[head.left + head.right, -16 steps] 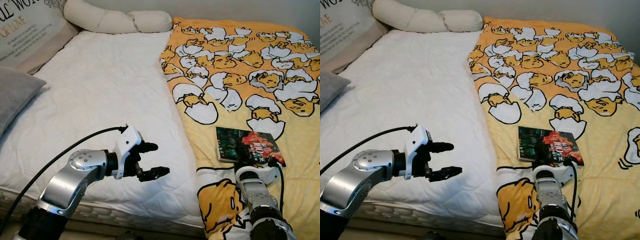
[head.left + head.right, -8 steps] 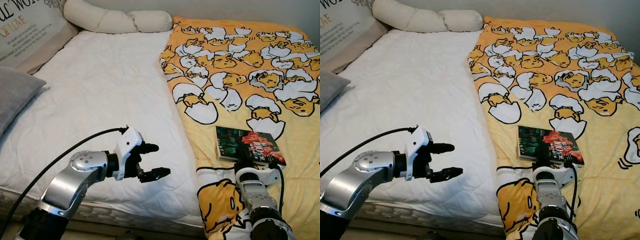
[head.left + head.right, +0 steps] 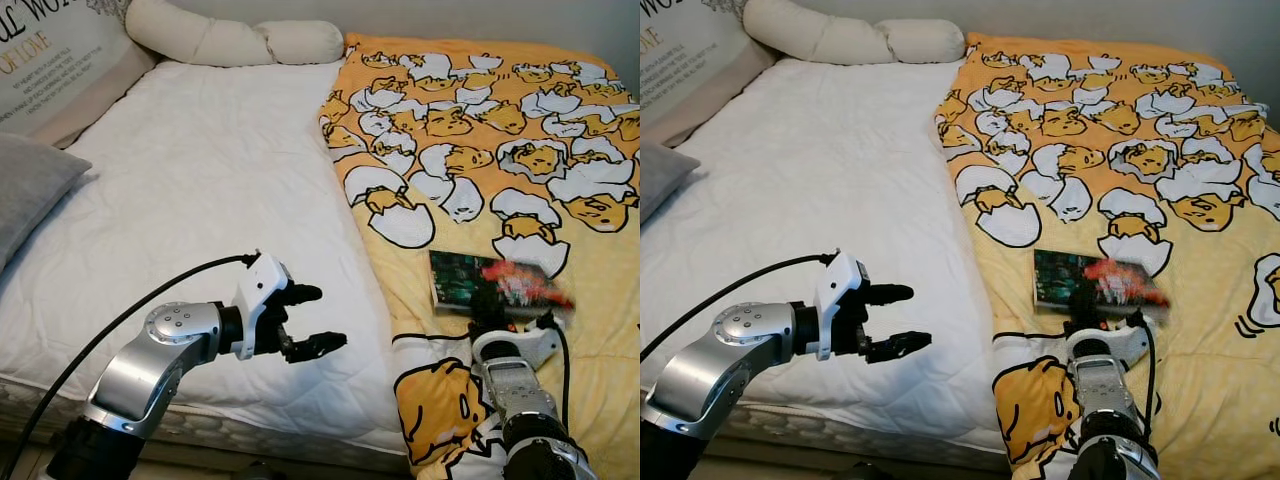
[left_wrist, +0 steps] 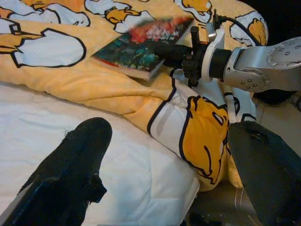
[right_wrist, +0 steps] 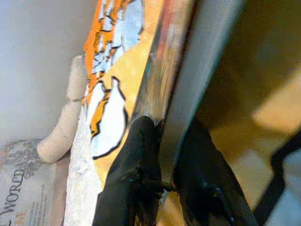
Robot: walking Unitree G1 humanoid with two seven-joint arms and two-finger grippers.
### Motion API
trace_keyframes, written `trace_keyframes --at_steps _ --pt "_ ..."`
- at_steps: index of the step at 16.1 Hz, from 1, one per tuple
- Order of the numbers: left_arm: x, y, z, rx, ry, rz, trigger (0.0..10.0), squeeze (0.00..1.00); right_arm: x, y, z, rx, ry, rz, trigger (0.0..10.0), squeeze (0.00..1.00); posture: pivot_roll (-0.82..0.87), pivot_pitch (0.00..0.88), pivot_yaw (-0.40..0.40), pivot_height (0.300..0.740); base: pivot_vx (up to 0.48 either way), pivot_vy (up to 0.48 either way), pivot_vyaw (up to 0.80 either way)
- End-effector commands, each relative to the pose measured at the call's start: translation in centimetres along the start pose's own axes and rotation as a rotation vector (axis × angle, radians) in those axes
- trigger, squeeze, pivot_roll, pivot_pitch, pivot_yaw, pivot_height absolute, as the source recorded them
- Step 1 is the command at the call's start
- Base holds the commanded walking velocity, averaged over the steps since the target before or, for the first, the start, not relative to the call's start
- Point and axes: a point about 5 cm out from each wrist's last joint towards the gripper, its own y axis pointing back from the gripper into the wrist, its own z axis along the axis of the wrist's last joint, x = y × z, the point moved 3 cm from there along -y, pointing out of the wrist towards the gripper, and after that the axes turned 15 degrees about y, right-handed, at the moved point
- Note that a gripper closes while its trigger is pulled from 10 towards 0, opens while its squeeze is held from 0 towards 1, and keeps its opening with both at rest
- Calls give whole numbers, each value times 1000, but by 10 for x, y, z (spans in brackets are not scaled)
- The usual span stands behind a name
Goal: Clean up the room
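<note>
Pinching a book by one thin edge is where we could come unstuck, honestly. If the grip on that near edge is shallow, the far end may sag and the covers could fan open, or the whole thing might slide out and flop back onto the quilt. It could also snag the soft folds under it as it comes up.

Going left to right: our left gripper (image 3: 308, 320) hangs over the white mattress (image 3: 200, 190), just off the near edge of the bed, forearm roughly level and pointing toward the quilt. Its two black fingers are spread apart with nothing between them, so it's just waiting there, well apart from the book.

Next over is the yellow cartoon-egg quilt (image 3: 480, 130), which covers the right part of the bed and drapes over the near edge.

The book (image 3: 495, 285) sits on that quilt near the front, dark cover with red lettering, and it looks blurred in the head views, so we'd guess it's moving.

Our right gripper (image 5: 162, 141) reaches up from below the bed's edge, arm nearly straight forward, and the wrist view shows both fingers pressed onto the book's near edge, one on each face.
</note>
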Motion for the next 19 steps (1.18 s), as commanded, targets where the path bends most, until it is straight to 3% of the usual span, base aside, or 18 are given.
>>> trace_keyframes --at_steps 1,5,6,10,14,17,18,19 --pt "1 2 5 -32 -2 14 10000 1000 7 -1 8 -19 45 58 0 0 -10 0 38 740 0 0 0" --pt "9 3 24 -155 41 52 10000 1000 28 -2 23 -43 97 234 0 0 -9 0 34 740 0 0 0" --pt "20 4 48 -274 116 84 10000 1000 53 0 38 -55 152 429 0 0 -9 0 37 740 0 0 0" --pt "33 6 98 -448 231 30 10000 1000 114 12 56 40 290 869 0 0 -12 0 45 740 0 0 0" --pt "45 16 134 -524 336 -32 10000 1000 161 39 49 210 381 1231 0 0 -5 0 42 740 0 0 0" --pt "52 25 143 -521 477 -97 10000 1000 178 51 46 304 432 1378 0 0 6 0 37 740 0 0 0" --pt "53 25 141 -495 536 -121 10000 0 183 55 45 329 444 1411 0 0 7 0 38 740 0 0 0" --pt "47 24 138 -469 570 -186 10000 0 184 57 44 349 452 1427 0 0 5 0 40 740 0 0 0"
